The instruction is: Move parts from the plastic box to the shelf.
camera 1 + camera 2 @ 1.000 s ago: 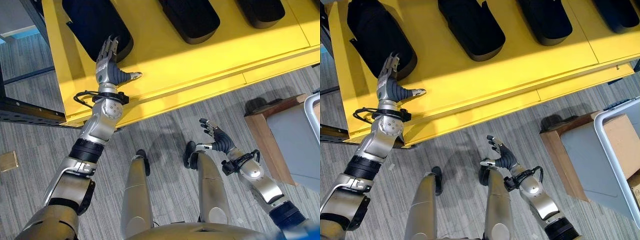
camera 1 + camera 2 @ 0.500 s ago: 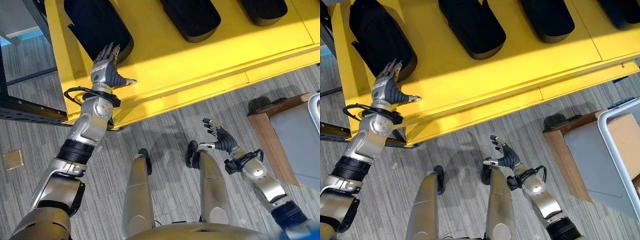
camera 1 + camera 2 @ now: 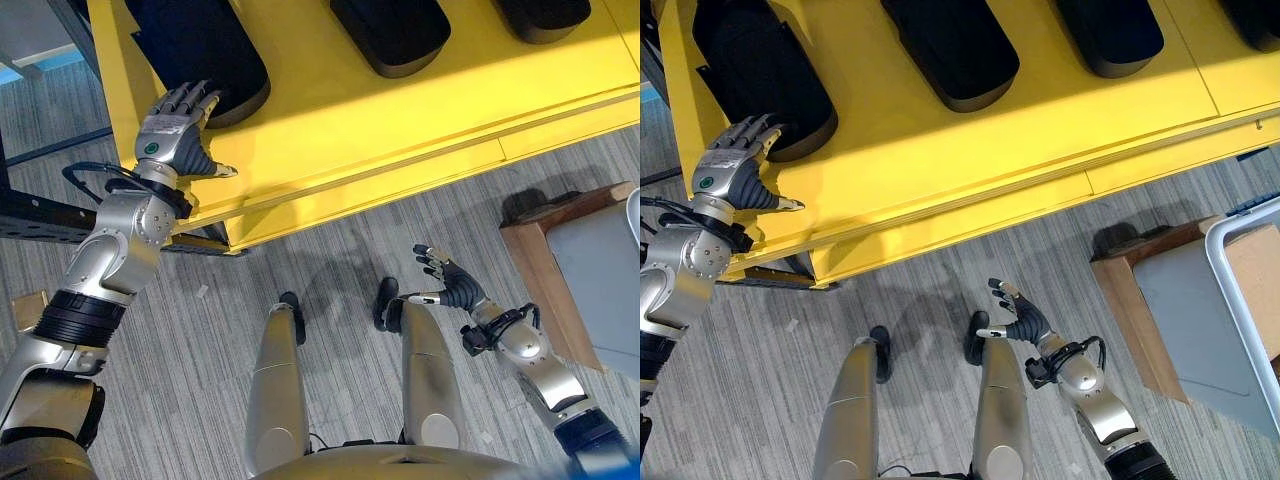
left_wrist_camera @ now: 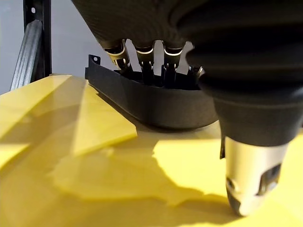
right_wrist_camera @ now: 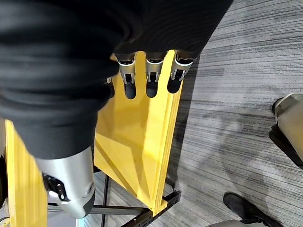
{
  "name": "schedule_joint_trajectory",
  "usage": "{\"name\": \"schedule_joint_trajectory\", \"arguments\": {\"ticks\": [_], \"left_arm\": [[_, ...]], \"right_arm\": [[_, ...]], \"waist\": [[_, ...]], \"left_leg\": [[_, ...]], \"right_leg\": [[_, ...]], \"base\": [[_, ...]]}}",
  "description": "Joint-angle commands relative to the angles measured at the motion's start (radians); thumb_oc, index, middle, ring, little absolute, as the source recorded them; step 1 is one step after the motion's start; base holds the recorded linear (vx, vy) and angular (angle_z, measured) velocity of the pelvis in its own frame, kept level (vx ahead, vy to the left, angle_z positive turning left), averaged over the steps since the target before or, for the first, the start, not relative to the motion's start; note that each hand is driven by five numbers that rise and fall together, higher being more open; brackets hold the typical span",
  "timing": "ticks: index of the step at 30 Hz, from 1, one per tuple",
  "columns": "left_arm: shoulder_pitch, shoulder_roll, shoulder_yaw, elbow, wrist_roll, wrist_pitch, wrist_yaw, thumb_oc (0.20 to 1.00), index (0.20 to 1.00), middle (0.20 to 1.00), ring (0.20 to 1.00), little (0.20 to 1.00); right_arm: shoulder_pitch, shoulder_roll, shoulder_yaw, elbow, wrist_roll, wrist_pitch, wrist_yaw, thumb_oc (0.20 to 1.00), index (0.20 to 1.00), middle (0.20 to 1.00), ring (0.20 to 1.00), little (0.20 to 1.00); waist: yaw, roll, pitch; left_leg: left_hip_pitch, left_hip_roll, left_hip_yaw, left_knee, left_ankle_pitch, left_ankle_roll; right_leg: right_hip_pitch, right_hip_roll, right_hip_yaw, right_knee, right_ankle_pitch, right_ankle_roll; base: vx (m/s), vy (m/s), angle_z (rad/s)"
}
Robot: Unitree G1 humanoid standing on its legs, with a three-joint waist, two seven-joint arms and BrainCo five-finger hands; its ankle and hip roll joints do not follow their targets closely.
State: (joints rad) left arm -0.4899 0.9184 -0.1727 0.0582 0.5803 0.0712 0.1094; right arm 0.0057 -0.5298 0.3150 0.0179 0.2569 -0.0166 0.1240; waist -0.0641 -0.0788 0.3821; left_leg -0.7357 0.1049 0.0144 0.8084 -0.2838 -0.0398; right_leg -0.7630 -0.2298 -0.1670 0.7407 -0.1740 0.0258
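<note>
Four black moulded parts point(image 3: 195, 50) point(image 3: 390, 30) point(image 3: 1110, 35) lie in a row on the yellow shelf point(image 3: 400, 110). My left hand point(image 3: 170, 140) hovers open over the shelf's front left corner, its fingertips reaching into the leftmost part and holding nothing. In the left wrist view its fingers point(image 4: 142, 61) point at that part point(image 4: 156, 101), and the thumb point(image 4: 251, 179) hangs above the yellow surface. My right hand point(image 3: 445, 285) is open and empty, low over the floor in front of the shelf. The plastic box point(image 3: 1230, 300) stands at the far right with a cardboard piece inside.
A wooden stand point(image 3: 1130, 300) carries the box at the right. A dark metal frame point(image 3: 40, 215) sits under the shelf's left end. Grey striped carpet point(image 3: 330, 240) lies between the shelf and the box. A fourth black part point(image 3: 1250, 10) shows at the shelf's far right.
My left hand has moved left along the front of the leftmost black part. The right hand has stayed open near the floor. The camera has shifted a little.
</note>
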Motion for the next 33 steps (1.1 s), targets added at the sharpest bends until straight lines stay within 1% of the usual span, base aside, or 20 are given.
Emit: {"name": "schedule_joint_trajectory", "arguments": {"ticks": [1,11,15,20,22,23,29,33], "left_arm": [[0.008,0.033,0.030,-0.065,0.030,-0.031,0.007,1.000,1.000,1.000,1.000,1.000],[-0.011,0.052,-0.020,-0.093,0.096,-0.051,-0.031,1.000,1.000,1.000,1.000,1.000],[-0.014,0.066,-0.041,-0.111,0.143,-0.062,-0.048,1.000,1.000,1.000,1.000,1.000],[-0.003,0.108,-0.052,-0.125,0.195,-0.079,-0.065,1.000,1.000,1.000,1.000,1.000],[0.008,0.134,-0.055,-0.139,0.215,-0.091,-0.074,1.000,1.000,1.000,1.000,1.000],[0.024,0.165,-0.058,-0.151,0.234,-0.104,-0.085,1.000,1.000,1.000,1.000,1.000],[0.084,0.235,-0.030,-0.179,0.236,-0.135,-0.112,1.000,1.000,1.000,1.000,1.000],[0.096,0.254,-0.025,-0.175,0.239,-0.143,-0.115,1.000,1.000,1.000,1.000,1.000]], "right_arm": [[0.044,-0.036,-0.035,-0.075,-0.013,-0.028,0.010,1.000,1.000,1.000,1.000,1.000],[0.047,-0.041,-0.043,-0.076,-0.017,-0.025,0.015,1.000,1.000,1.000,1.000,1.000],[0.053,-0.044,-0.048,-0.082,-0.020,-0.026,0.020,1.000,1.000,1.000,1.000,1.000],[0.061,-0.054,-0.062,-0.088,-0.023,-0.026,0.023,1.000,1.000,1.000,1.000,1.000],[0.065,-0.056,-0.065,-0.092,-0.023,-0.028,0.026,1.000,1.000,1.000,1.000,1.000],[0.069,-0.062,-0.071,-0.099,-0.024,-0.028,0.030,1.000,1.000,1.000,1.000,1.000],[0.079,-0.066,-0.082,-0.103,-0.019,-0.031,0.042,1.000,1.000,1.000,1.000,1.000],[0.083,-0.071,-0.085,-0.108,-0.019,-0.029,0.050,1.000,1.000,1.000,1.000,1.000]], "waist": [[0.001,0.024,-0.053],[-0.002,0.026,-0.056],[-0.002,0.028,-0.053],[-0.004,0.029,-0.049],[-0.004,0.031,-0.048],[-0.003,0.032,-0.047],[-0.001,0.038,-0.046],[-0.002,0.040,-0.047]], "left_leg": [[-0.009,-0.035,0.011,-0.062,0.034,0.058],[-0.007,-0.033,0.013,-0.061,0.032,0.059],[-0.007,-0.033,0.013,-0.059,0.031,0.060],[-0.005,-0.033,0.014,-0.057,0.030,0.060],[-0.004,-0.033,0.016,-0.058,0.030,0.060],[-0.002,-0.032,0.018,-0.057,0.029,0.060],[-0.003,-0.033,0.020,-0.053,0.028,0.060],[-0.003,-0.034,0.022,-0.054,0.028,0.061]], "right_leg": [[0.048,0.022,0.029,-0.011,-0.028,0.036],[0.048,0.022,0.034,-0.010,-0.031,0.037],[0.047,0.023,0.036,-0.009,-0.031,0.037],[0.050,0.025,0.037,-0.010,-0.031,0.036],[0.050,0.026,0.039,-0.010,-0.032,0.035],[0.051,0.027,0.040,-0.008,-0.032,0.036],[0.048,0.027,0.043,-0.004,-0.031,0.036],[0.050,0.028,0.046,-0.005,-0.033,0.037]], "base": [[0.00,0.000,0.00],[0.00,0.000,0.00],[0.00,0.000,0.00],[0.00,0.000,0.00],[0.00,0.000,0.00],[0.00,0.000,0.00],[0.00,0.000,0.00],[0.00,0.000,0.00]]}}
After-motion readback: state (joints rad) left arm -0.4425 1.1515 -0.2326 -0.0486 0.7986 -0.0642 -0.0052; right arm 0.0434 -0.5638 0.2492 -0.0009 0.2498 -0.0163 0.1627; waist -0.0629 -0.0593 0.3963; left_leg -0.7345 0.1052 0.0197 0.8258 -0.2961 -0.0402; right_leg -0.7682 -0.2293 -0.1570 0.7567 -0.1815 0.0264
